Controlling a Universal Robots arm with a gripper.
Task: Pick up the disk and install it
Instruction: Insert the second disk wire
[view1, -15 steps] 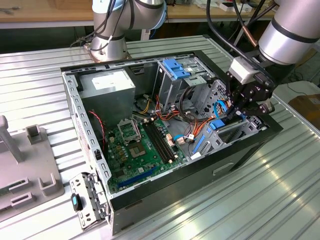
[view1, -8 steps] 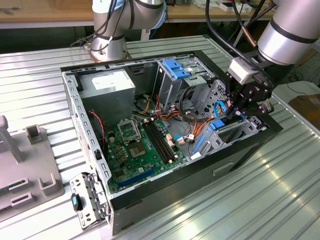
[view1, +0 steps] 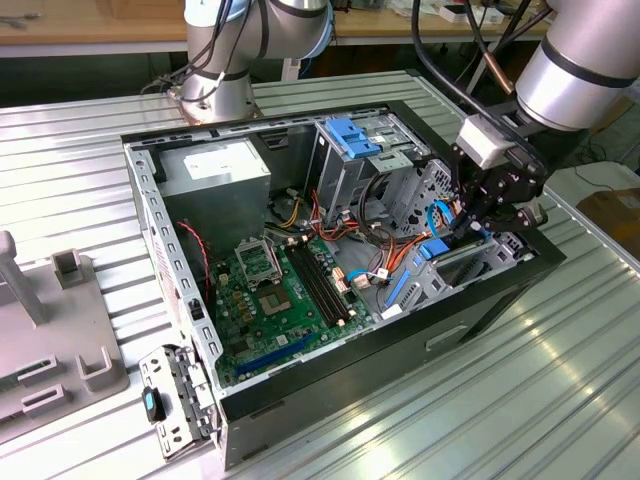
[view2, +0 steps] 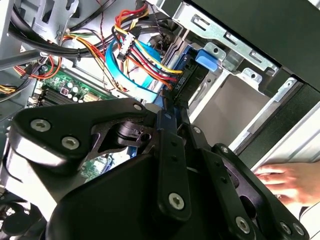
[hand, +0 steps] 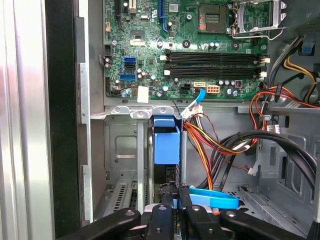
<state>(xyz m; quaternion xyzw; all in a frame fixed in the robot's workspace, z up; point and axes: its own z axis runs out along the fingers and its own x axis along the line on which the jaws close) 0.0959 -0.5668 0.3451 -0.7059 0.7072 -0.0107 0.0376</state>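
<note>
1. Blue-railed disk stands on edge in the drive bay of the open computer case, near the case's front corner.
2. Its long axis runs down into the bay, the blue end toward the motherboard.
3. Gripper fingers are pressed together on the disk's edge.

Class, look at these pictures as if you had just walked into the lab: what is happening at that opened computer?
A robot arm has its gripper lowered into the open computer case, at the drive bay on the exterior view's right. In the first wrist view the gripper is closed on the edge of the disk, which stands on edge in the bay in its blue carrier. The motherboard lies beyond it, with bundled cables alongside. In the second wrist view, a person's hand rests outside the case.
</note>
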